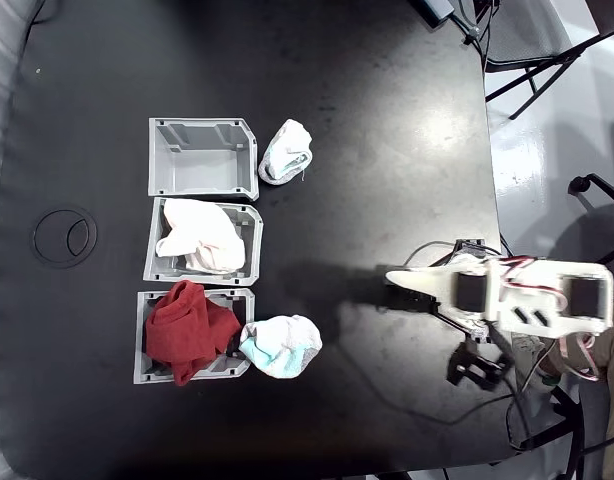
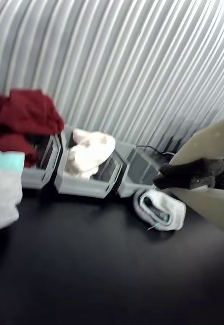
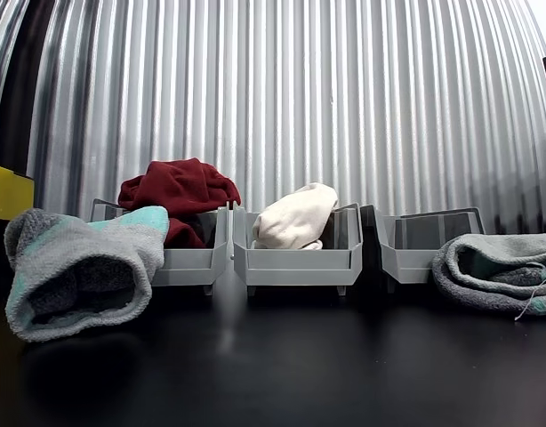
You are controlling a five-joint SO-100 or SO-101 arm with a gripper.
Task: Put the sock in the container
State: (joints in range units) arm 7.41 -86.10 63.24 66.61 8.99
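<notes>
My black surface [image 1: 387, 150] carries three grey bins in a column in the fixed view: an empty bin [image 1: 202, 157], the container [image 1: 249, 245] and a third bin [image 1: 142, 368]. Two mint-trimmed socks [image 1: 286, 152] [image 1: 281, 346] lie beside the end bins.

White sock [image 1: 200, 236], grey ribbed container [image 1: 249, 243], red cloth [image 1: 188, 328], black table [image 1: 387, 150].

The sock [image 1: 200, 236] is soft, matt white cloth, lying in a smooth grey plastic container [image 1: 249, 245] with ribbed walls. The table [image 1: 387, 150] is black with a dull sheen. Behind its far edge in the other view stands shiny corrugated metal sheeting [image 3: 344, 98].
</notes>
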